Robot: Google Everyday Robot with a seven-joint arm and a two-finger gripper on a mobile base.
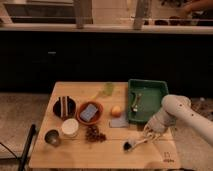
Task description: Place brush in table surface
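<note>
The brush (134, 144) lies low over the table surface (107, 154), near its front right corner. Its dark bristle head points left and its pale handle runs up to the right. My gripper (149, 134) is at the handle's right end, coming down from the white arm (176, 111) that enters from the right. Whether the brush rests on the wood or hangs just above it I cannot tell.
A green tray (131, 107) holding a slim utensil (135, 102) stands at the back right, just behind the gripper. To the left are a grey cloth (119, 122), an orange ball (116, 110), an orange bowl with a blue sponge (90, 112), dark berries (94, 134), a dark bowl (65, 106), a white cup (70, 127) and a metal cup (52, 137).
</note>
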